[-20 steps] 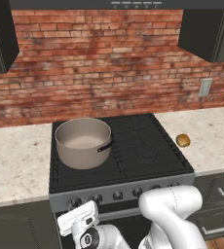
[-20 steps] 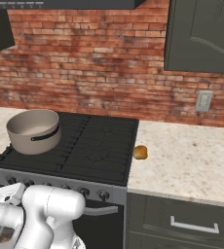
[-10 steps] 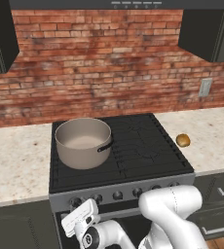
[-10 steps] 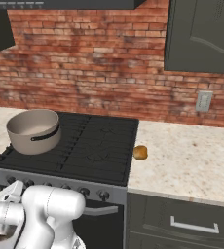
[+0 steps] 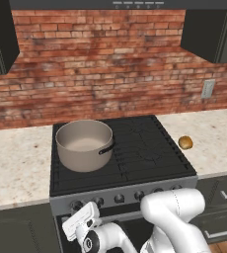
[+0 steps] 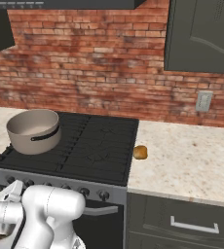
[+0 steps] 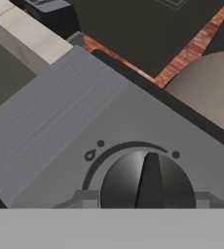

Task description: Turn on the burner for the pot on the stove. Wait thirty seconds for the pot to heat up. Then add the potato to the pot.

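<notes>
Since a second ago my hand has crept a little to the right below the front strip of the stove [image 5: 135,148], while pot and potato lie just where they lay. One pot [image 5: 84,144] stands on the front left burner, upright, its short dark handle pointing to the right across the grates; from the other side I see the same single pot [image 6: 33,130] at the left of the cooktop. One potato [image 5: 185,143] rests on the pale speckled surface [image 5: 214,133] just right of the stove, well apart from the pot, and it shows again as a small golden lump [image 6: 140,152] beside the stove's right edge. My pincer [image 5: 81,223] hangs low before the silver knob strip, at its left end, under the pot's side of the range. Along that strip I can count six round dark knobs in the left base view, though my own arm covers part of the row. Close before my hand sits one knob [image 7: 148,182], dark and round, its ridge standing near upright, with an arc and small marks printed around it on the grey panel. Whether my pincer's jaws stand apart or clamp on that knob, I cannot tell. One wall outlet [image 6: 203,101] sits on the brick behind the surface.
</notes>
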